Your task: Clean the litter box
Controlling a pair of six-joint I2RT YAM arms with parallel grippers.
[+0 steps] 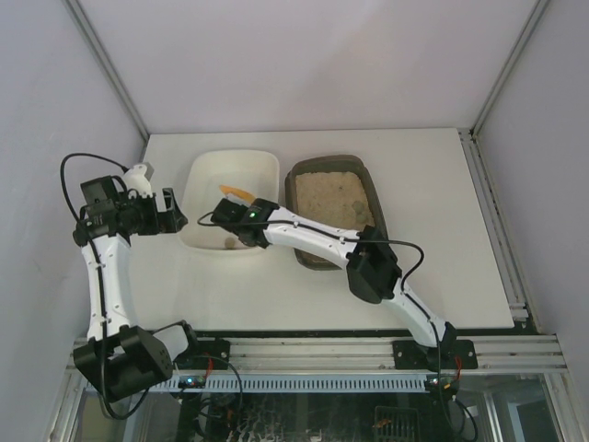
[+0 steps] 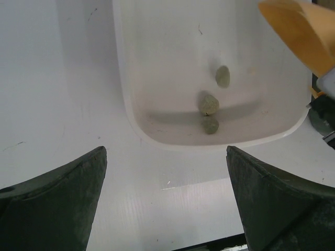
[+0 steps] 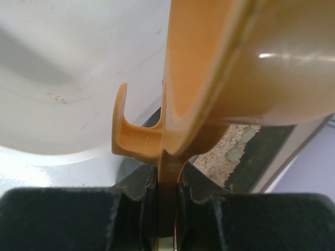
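Observation:
The dark brown-olive litter box (image 1: 335,208) with tan litter sits at the table's middle-right; a strip of its litter shows in the right wrist view (image 3: 238,149). My right gripper (image 1: 230,210) is shut on the handle of an orange scoop (image 1: 236,193), held over the white tray (image 1: 230,175); the scoop fills the right wrist view (image 3: 225,68). Three grey-green clumps (image 2: 209,104) lie in the white tray (image 2: 157,78). My left gripper (image 1: 175,219) is open and empty just left of the white tray, its fingers (image 2: 63,193) above bare table.
The white tray stands left of the litter box, nearly touching it. The enclosure's walls and aluminium frame posts (image 1: 110,64) bound the table. The table's right edge rail (image 1: 492,221) runs well to the right of the litter box.

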